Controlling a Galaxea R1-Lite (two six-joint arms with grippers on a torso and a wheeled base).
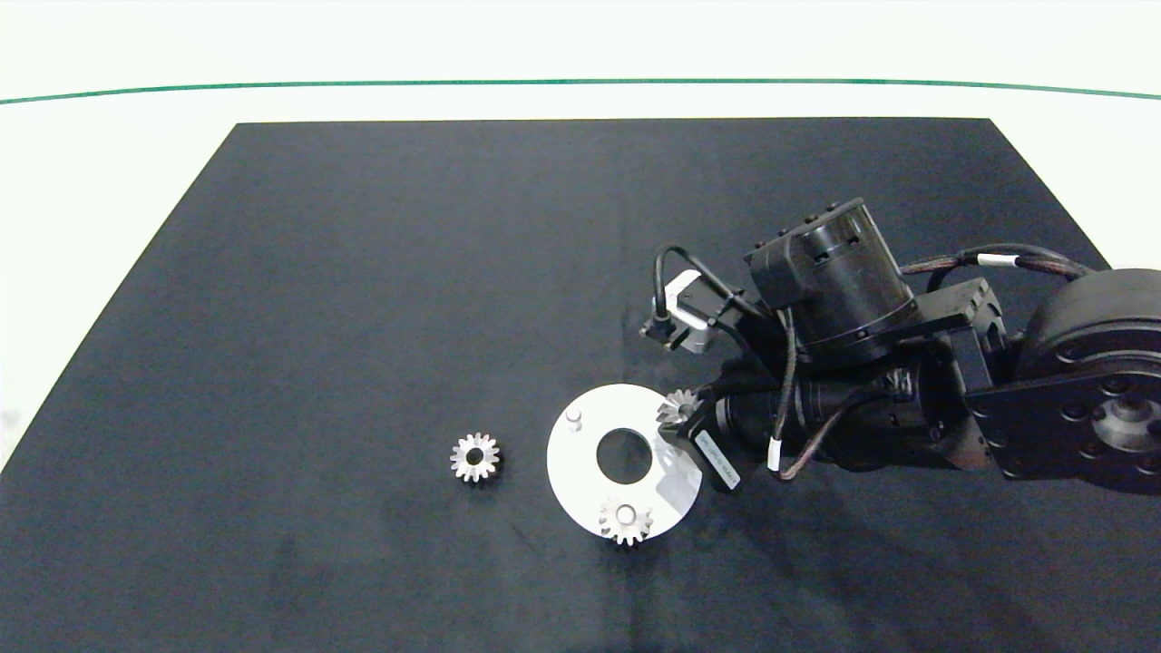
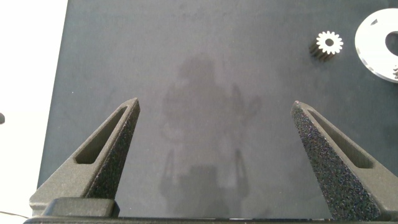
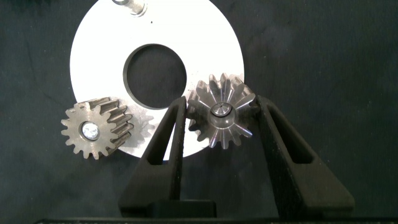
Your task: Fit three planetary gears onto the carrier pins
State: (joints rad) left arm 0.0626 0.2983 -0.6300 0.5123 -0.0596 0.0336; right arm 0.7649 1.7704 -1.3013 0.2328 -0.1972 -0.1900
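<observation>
While your right gripper (image 3: 221,115) pinches the small silvery toothed gear (image 3: 220,118) over its short pale peg (image 3: 220,111) on the flat white disc (image 3: 99,56), any tilt jams it; left gripper (image 2: 214,134) spread, idle.

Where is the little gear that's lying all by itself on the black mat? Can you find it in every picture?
Head view: the loose gear lies flat on the black mat, just left of the white disc.
Left wrist view: the same gear sits in the far corner, beside the disc's edge.
Right wrist view: not in it.
Shared landmark: the white disc, which shows in all three views.
</observation>
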